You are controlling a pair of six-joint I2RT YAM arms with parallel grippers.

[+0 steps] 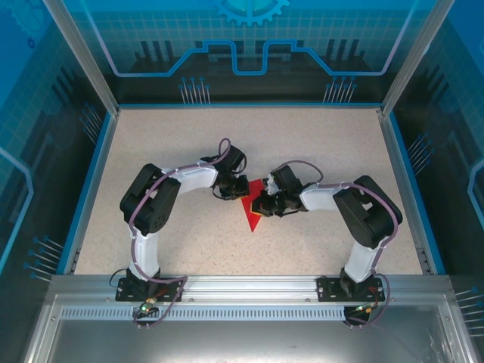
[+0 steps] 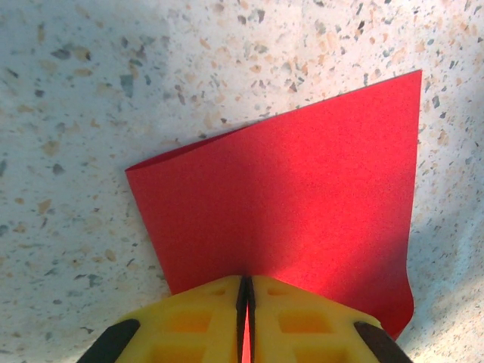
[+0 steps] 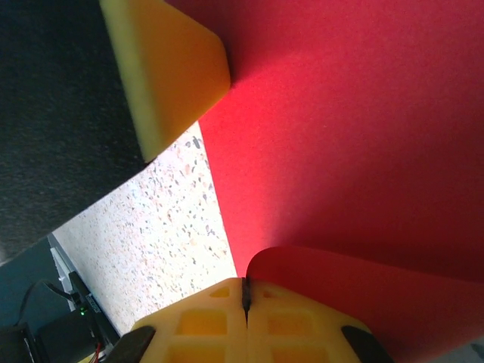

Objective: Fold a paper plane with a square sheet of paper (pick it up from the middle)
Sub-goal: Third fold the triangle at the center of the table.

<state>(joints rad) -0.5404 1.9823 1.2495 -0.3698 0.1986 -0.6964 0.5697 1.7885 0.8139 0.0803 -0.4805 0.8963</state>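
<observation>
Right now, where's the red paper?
Top view: the red paper is at the middle of the table, tip toward the near edge, pinched between the left fingers and right fingers.

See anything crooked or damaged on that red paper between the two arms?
No tear shows. The red paper is pinched by the left gripper and the right gripper; beside the right one a layer bows in a curve instead of lying flat.

A bright red pointed triangle of thin paper (image 1: 250,217) lies mid-bench on the speckled beige bench (image 1: 189,136), tip toward the near edge. The left gripper (image 1: 231,189) and right gripper (image 1: 262,204) meet at its wide end.
</observation>
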